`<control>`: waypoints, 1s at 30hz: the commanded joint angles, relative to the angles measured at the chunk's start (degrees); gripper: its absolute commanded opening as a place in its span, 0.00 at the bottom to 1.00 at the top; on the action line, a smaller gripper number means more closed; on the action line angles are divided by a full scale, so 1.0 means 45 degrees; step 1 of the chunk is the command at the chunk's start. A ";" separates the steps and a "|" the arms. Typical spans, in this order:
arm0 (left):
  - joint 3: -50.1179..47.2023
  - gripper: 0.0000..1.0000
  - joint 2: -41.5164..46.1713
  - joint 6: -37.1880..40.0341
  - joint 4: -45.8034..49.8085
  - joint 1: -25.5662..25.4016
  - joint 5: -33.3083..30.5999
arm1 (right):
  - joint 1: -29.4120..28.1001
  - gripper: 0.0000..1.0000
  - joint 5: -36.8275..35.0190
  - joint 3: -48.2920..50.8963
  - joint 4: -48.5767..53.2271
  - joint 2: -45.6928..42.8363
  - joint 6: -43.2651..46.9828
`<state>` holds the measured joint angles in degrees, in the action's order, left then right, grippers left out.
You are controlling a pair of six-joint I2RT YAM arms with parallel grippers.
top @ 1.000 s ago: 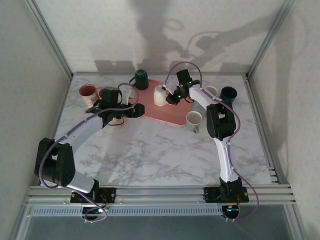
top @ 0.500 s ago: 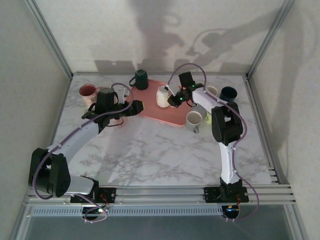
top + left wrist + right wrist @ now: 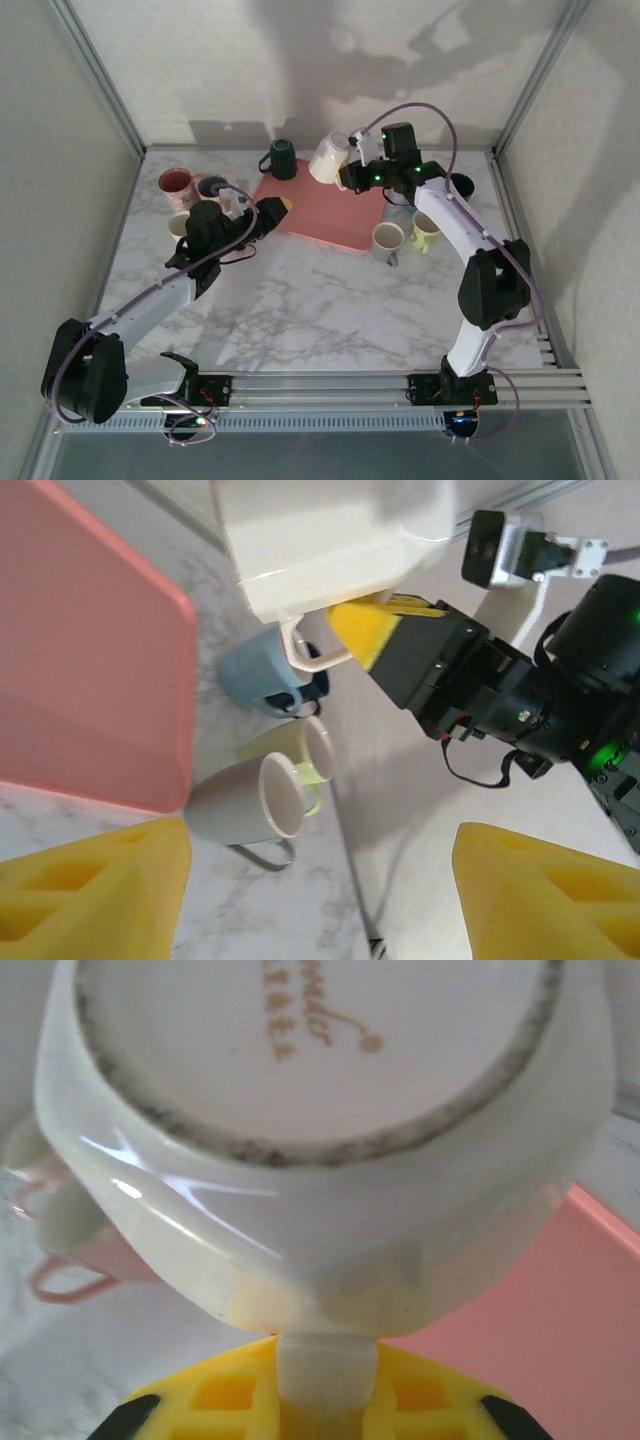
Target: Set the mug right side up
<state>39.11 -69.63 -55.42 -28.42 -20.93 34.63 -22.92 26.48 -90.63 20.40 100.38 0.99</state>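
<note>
Raised mug (image 3: 326, 158) in right pincer (image 3: 347, 172)

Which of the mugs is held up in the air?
The cream mug above the pink tray, held by its handle in the right gripper. No other mug is lifted.
</note>
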 commanded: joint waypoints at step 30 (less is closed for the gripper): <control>0.0990 0.69 -0.2381 -0.5818 -0.9457 -0.3269 -0.2827 | -0.0917 0.00 0.3109 0.4064 -0.9503 -0.5016 -1.1915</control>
<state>41.50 -79.35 -79.42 -66.74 -34.85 22.85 -26.35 39.09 -72.12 -13.30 81.28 -51.09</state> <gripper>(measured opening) 0.692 0.171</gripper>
